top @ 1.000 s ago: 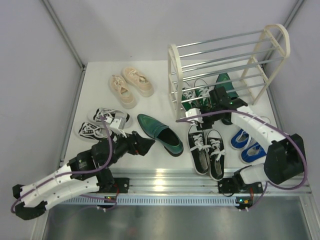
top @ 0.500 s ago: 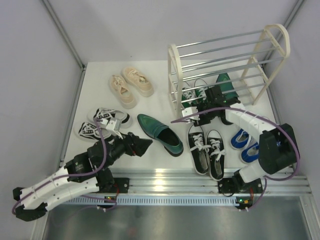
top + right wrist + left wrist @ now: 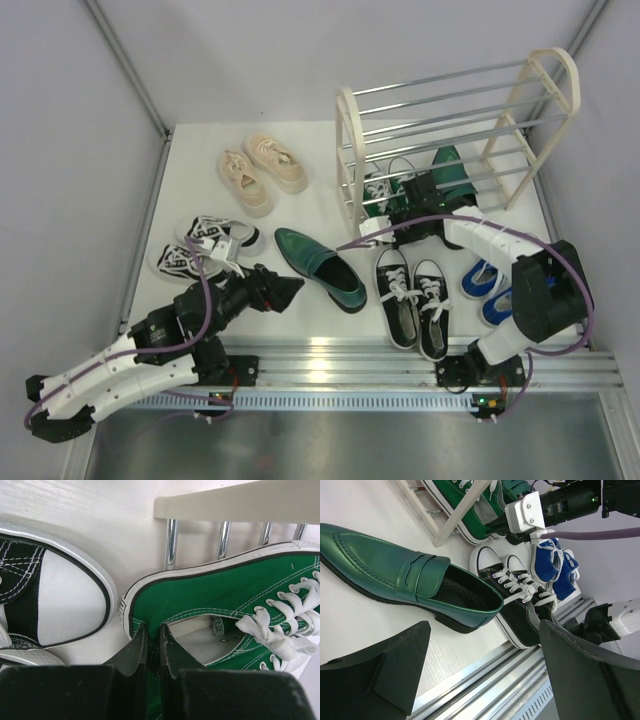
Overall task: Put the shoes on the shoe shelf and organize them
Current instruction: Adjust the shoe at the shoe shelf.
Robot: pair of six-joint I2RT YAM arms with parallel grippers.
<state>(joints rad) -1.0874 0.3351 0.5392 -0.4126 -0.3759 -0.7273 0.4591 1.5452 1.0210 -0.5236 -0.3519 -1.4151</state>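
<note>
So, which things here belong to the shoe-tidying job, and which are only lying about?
Belong to the job: shoe shelf; cream sneakers; striped sneakers; green loafer; black sneakers; blue sneakers; green sneakers, one pinched at the heel by the right gripper.

Only lying about: no stray item visible; just the table and its metal rail.

Bare table between cream sneakers and shoe shelf; green sneaker and right hand at its front.

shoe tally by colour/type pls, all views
Cream sneakers: 2
Black-and-white striped sneakers: 2
Dark green loafers: 2
Green canvas sneakers: 2
Black canvas sneakers: 2
Blue canvas sneakers: 2
Total: 12
</note>
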